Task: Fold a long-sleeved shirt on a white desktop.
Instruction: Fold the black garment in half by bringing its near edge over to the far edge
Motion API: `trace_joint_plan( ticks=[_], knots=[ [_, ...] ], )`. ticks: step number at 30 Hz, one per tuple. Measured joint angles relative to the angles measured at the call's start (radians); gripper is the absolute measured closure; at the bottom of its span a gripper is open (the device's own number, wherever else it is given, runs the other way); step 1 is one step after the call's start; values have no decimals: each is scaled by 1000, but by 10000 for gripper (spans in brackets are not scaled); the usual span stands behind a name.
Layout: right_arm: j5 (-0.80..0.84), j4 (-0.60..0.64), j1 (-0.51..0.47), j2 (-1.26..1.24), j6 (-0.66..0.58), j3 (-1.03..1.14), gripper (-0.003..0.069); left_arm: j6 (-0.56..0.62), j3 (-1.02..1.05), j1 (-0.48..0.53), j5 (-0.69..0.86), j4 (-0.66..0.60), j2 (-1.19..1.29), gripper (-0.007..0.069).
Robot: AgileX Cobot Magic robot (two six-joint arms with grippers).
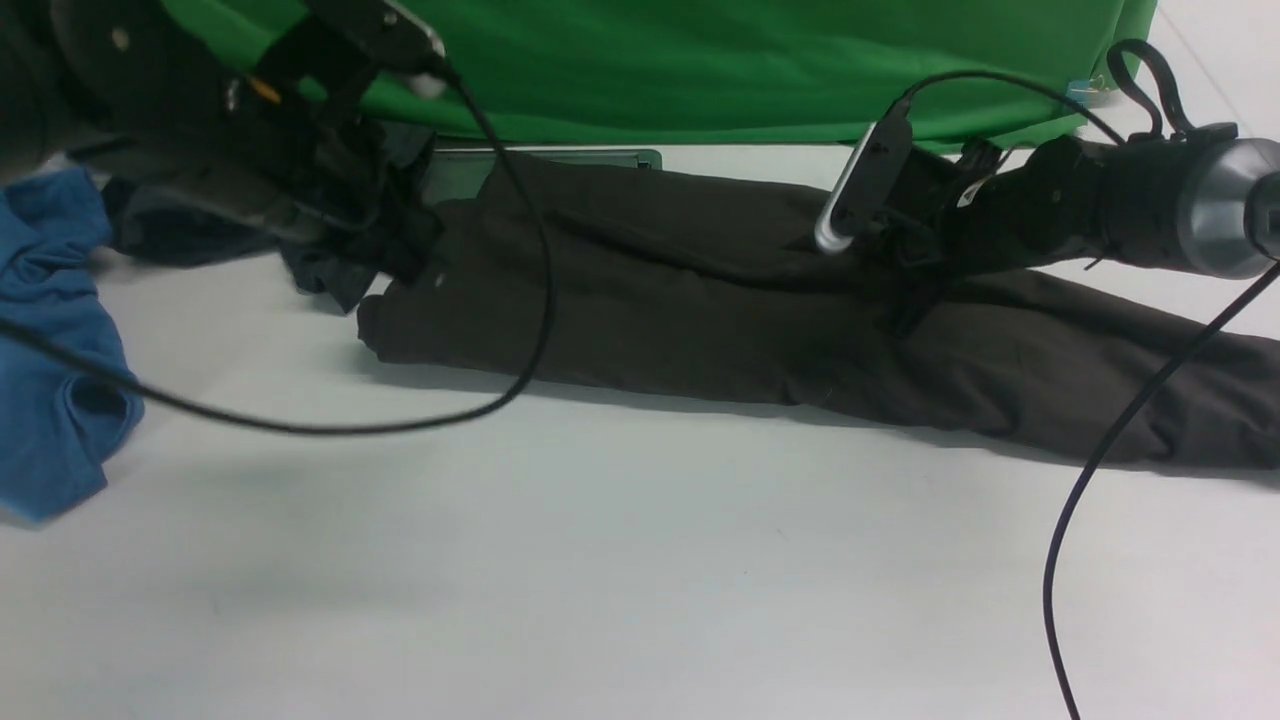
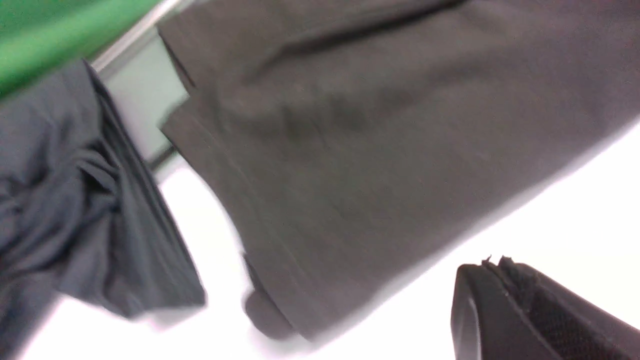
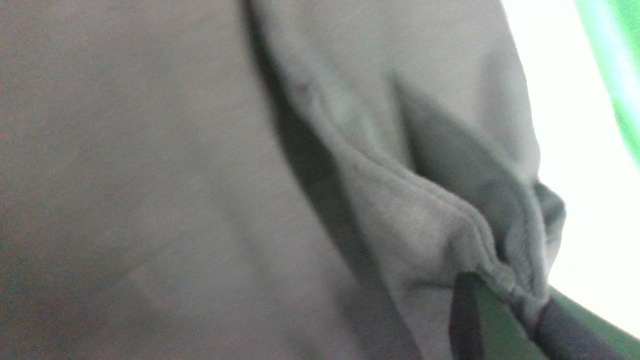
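Note:
The long-sleeved shirt (image 1: 720, 310), very dark brownish-black, lies in a long band across the back of the white desktop (image 1: 600, 560). My right gripper (image 1: 905, 300) comes in from the right and rests on its upper edge. In the right wrist view that gripper (image 3: 525, 302) is shut on a stitched fold of the shirt (image 3: 425, 220). My left gripper (image 2: 497, 272) is shut and holds nothing. It hangs over bare desktop beside the shirt's left end (image 2: 350, 175). In the front view the left arm (image 1: 300, 150) is at the upper left and its fingertips are lost among dark cloth.
A dark grey-teal garment (image 1: 330, 275) (image 2: 75, 210) lies bunched under the left arm. A blue shirt (image 1: 50, 340) sits at the left edge. The silver-framed cable hatch (image 1: 560, 158) (image 2: 145, 100) is partly under the shirt. The green backdrop (image 1: 700, 60) closes the back. Black cables (image 1: 300, 425) (image 1: 1120, 450) trail over the table.

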Motion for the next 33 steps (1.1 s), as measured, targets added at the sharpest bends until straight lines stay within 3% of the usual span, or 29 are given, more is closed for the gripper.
trace_joint_plan(
  ticks=[5, 14, 18, 22, 25, 29, 31, 33],
  knots=[
    [-37, 0, -16, 7, 50, -29, 617, 0, 53, -18, -9, 2, -36, 612],
    [-34, 1, -77, 84, 194, -166, 612, -43, 75, -170, 103, 91, -58, 613],
    [-36, 1, -97, 91, 215, -172, 485, -135, 77, -179, 104, 175, -58, 613],
    [25, 2, -105, 79, 247, -173, 231, -243, 77, -179, 112, 283, -58, 613],
    [109, 2, -107, 42, 315, -173, 154, -314, 77, -178, 111, 350, -58, 613],
    [293, 2, -107, -56, 505, -173, 199, -397, 76, -135, 89, 364, -58, 612],
    [446, 10, -103, -134, 636, -175, 329, -424, 65, -66, 63, 327, -56, 612],
    [515, 16, -82, -170, 676, -179, 463, -415, 49, 0, 4, 246, -41, 610]
  ],
)
